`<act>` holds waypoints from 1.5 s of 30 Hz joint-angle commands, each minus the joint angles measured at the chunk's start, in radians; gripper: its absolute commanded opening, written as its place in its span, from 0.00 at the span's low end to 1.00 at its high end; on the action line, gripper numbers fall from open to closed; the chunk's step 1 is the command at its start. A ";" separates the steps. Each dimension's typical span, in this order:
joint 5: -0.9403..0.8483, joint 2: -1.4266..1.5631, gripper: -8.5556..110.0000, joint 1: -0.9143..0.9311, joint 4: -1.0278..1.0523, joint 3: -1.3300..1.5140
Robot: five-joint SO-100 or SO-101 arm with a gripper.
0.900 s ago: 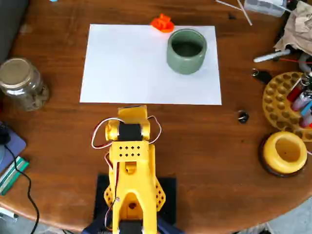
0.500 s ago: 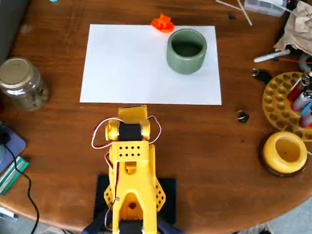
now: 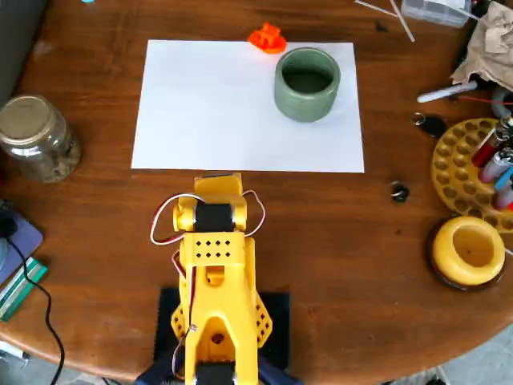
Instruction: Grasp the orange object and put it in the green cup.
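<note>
The orange object (image 3: 267, 38) is a small lumpy orange piece lying at the far edge of a white sheet of paper (image 3: 216, 112). The green cup (image 3: 307, 83) stands upright on the paper's far right part, just near and right of the orange object, apart from it. Its dark inside looks empty. The yellow arm (image 3: 215, 265) is folded up at the near side of the table, well short of both. Its front end (image 3: 218, 185) reaches just to the paper's near edge. The fingers are hidden from above, so I cannot tell whether they are open or shut.
A glass jar (image 3: 36, 136) stands at the left. A round yellow holder on a dark base (image 3: 469, 250) and a yellow perforated tray with pens (image 3: 473, 164) sit at the right. Small metal bits (image 3: 398, 192) lie near them. Clutter lines the far right edge.
</note>
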 commanded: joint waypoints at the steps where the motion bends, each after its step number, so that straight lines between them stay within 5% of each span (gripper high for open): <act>1: 0.006 -0.005 0.07 0.006 0.003 0.002; 28: 0.020 -0.005 0.07 0.000 -0.014 0.003; 32: 0.207 -0.005 0.07 0.028 -0.109 0.003; 38: 0.910 -0.005 0.07 0.044 -0.342 0.003; 45: 1.123 -0.144 0.07 -0.006 -0.773 0.003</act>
